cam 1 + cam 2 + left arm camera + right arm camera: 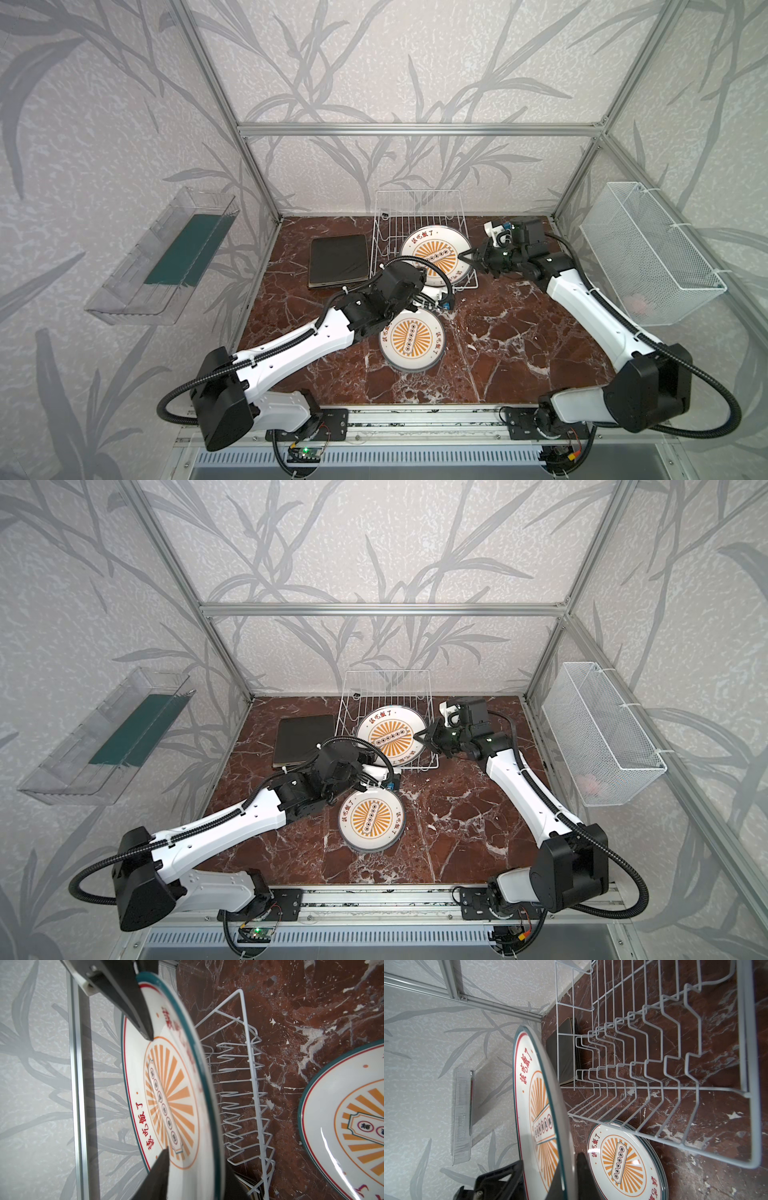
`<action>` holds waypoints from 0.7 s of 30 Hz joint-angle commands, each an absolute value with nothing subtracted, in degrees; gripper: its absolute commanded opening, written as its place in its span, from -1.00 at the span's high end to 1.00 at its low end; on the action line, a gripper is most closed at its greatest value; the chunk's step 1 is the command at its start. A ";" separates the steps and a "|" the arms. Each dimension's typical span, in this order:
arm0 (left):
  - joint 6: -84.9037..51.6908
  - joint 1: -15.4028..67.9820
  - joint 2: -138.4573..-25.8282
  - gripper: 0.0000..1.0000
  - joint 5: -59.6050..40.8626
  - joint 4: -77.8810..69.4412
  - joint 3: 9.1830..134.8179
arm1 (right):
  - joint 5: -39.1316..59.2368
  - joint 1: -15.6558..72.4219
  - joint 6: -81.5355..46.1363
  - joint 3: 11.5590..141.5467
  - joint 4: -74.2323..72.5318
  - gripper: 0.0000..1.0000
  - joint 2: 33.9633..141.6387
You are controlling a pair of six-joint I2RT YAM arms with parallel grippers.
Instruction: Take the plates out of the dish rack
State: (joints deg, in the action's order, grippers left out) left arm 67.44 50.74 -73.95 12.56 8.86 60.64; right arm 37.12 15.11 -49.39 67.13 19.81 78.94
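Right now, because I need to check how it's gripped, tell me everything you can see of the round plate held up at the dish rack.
The round plate is glossy white, ceramic-looking, with a teal rim, a thin red ring, red characters and an orange sunburst around a tag-shaped label. It is held tilted on edge over the front of the dish rack, face toward the arms' bases. The right gripper clamps its right edge; the left gripper straddles its near edge, contact unclear.

Walls (374,62): pale textured paper with grey leaf print, evenly lit. Aluminium frame (415,129) at the corners and across the rear. Tabletop (519,332): red-brown marble, white veins. Clear tray (162,257) on one side wall, white mesh basket (648,253) opposite.
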 commanded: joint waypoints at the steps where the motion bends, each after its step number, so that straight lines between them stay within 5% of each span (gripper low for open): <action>1: 59.45 50.36 -70.12 -0.64 12.11 5.40 60.99 | 40.98 12.71 -48.63 65.52 13.12 1.00 73.87; 2: 57.71 50.36 -69.35 -0.98 11.96 6.21 61.27 | 41.09 11.97 -48.25 64.85 13.00 1.00 72.85; 9: 37.45 48.95 -63.53 -0.98 4.18 17.95 67.34 | 44.45 8.81 -45.33 60.17 12.26 1.00 66.82; 21: 10.55 33.60 -48.82 -0.98 -21.72 33.46 64.60 | 43.16 13.45 -39.91 51.58 22.84 1.00 53.77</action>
